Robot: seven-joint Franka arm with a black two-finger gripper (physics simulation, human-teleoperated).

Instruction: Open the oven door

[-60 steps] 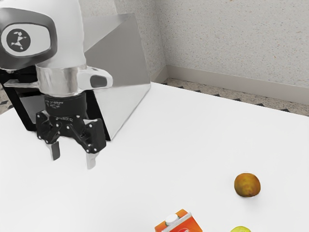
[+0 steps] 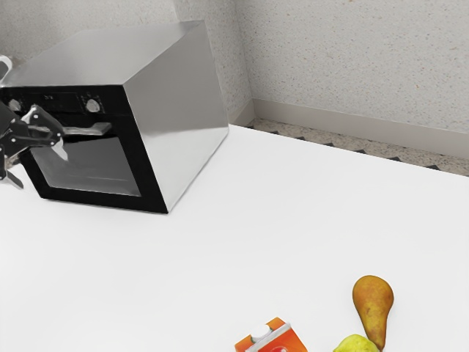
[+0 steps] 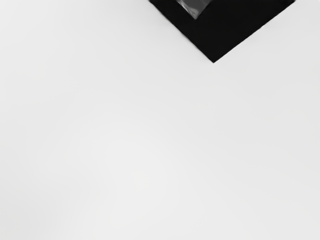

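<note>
Claw (image 2: 37, 167) moved to exterior view's left edge; oven door (image 2: 99, 165) (grey-windowed) shut.

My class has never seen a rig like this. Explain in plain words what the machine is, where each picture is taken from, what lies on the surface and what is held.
This is a simulated robot arm. The exterior view looks from its side; the wrist view comes from its hand. On the white table are a closed oven, an orange carton, a brown pear and a yellow-green fruit. The jaws stand apart near the oven, holding nothing.
</note>
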